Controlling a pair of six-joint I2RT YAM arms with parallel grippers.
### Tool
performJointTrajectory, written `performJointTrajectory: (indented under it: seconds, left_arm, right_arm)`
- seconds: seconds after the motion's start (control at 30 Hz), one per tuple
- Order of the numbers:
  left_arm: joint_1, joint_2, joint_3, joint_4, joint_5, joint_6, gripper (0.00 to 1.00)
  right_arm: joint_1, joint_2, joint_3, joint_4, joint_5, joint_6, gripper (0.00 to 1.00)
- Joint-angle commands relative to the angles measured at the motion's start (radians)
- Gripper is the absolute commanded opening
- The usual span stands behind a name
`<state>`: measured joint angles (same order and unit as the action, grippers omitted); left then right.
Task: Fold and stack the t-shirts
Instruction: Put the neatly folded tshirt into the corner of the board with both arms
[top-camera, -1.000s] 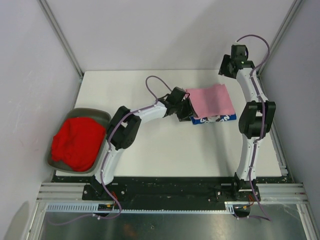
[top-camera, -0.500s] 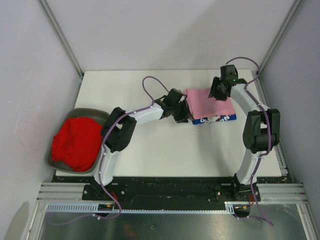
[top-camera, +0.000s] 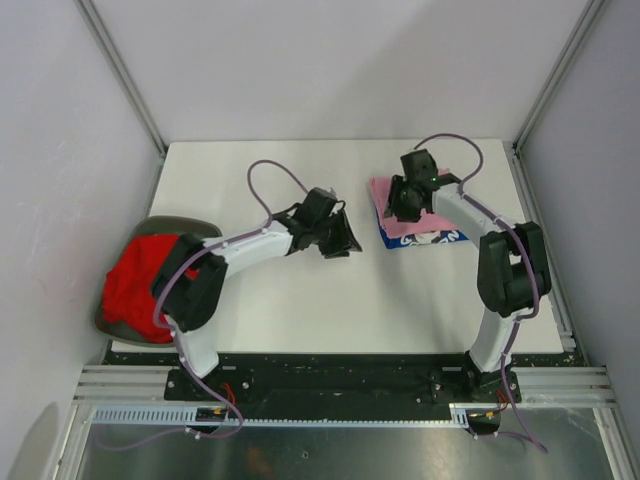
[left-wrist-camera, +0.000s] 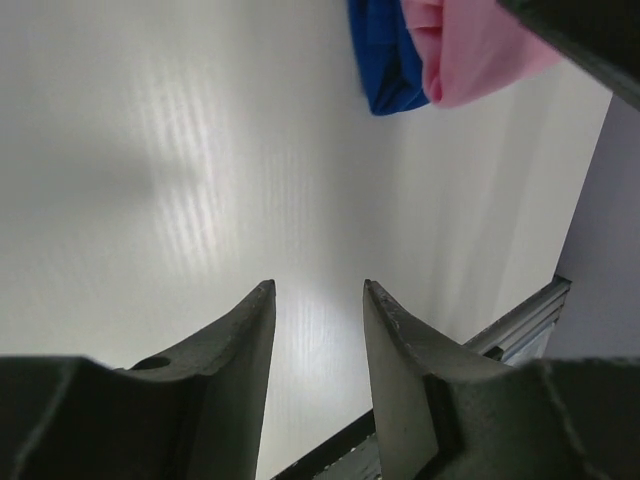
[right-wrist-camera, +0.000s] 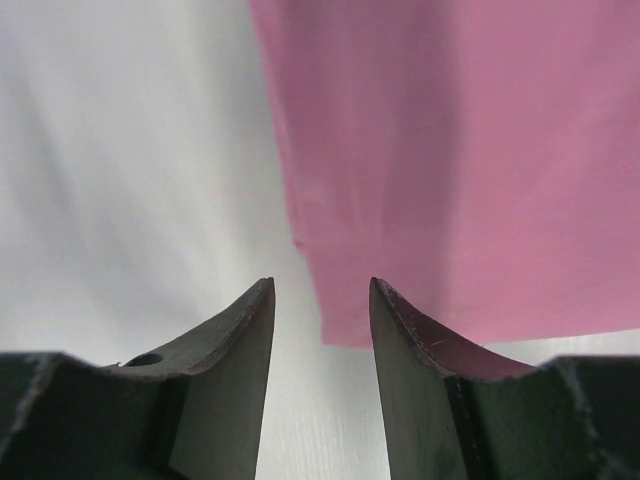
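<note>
The light pink t-shirt (top-camera: 432, 222) lies folded on the folded royal blue t-shirt (top-camera: 445, 240) at the table's back right. My right gripper (top-camera: 398, 210) hovers open over the pink shirt's left edge. In the right wrist view the pink cloth (right-wrist-camera: 450, 150) fills the upper right, with one corner between the open fingers of the gripper (right-wrist-camera: 320, 285). My left gripper (top-camera: 343, 243) is open and empty, left of the stack and apart from it. The left wrist view shows the gripper (left-wrist-camera: 318, 290) over bare table, with the blue shirt (left-wrist-camera: 385, 60) and the pink shirt (left-wrist-camera: 480, 50) ahead. The red t-shirt (top-camera: 150, 280) lies crumpled in the bin.
The grey oval bin (top-camera: 190, 224) sits at the table's left edge, partly behind the left arm. The white table (top-camera: 330, 300) has metal rails along its near edge and walls close on three sides.
My left gripper has drawn back to the left, away from the stack. My right arm has swung from the back right corner down over the pink shirt's left edge.
</note>
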<state>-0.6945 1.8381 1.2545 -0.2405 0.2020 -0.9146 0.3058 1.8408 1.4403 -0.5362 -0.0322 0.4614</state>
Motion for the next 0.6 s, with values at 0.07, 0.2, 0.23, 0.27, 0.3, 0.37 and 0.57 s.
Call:
performJointTrajectory:
  seconds: [0.07, 0.2, 0.23, 0.27, 0.3, 0.37, 0.57]
  left_arm:
    - [0.04, -0.206, -0.152, 0.023, -0.062, 0.046, 0.46]
    - [0.074, -0.299, -0.233, 0.024, -0.063, 0.056, 0.46]
    - [0.083, -0.317, -0.253, 0.023, -0.062, 0.058, 0.46]
    - [0.09, -0.334, -0.269, 0.025, -0.062, 0.059, 0.46]
    - [0.098, -0.348, -0.284, 0.025, -0.06, 0.06, 0.46]
    - [0.11, -0.37, -0.307, 0.025, -0.054, 0.062, 0.46]
    - [0.13, -0.388, -0.327, 0.028, -0.046, 0.071, 0.47]
  right_arm:
    - [0.078, 0.0, -0.01, 0.105, -0.022, 0.061, 0.48]
    - [0.083, 0.056, 0.003, 0.093, -0.017, 0.099, 0.48]
    - [0.084, 0.066, 0.003, 0.088, -0.017, 0.113, 0.48]
    - [0.088, 0.072, 0.001, 0.084, -0.012, 0.128, 0.48]
    - [0.095, 0.076, 0.0, 0.081, -0.004, 0.146, 0.48]
    - [0.115, 0.076, -0.002, 0.069, 0.034, 0.184, 0.48]
    - [0.222, 0.04, -0.045, 0.039, 0.187, 0.386, 0.49]
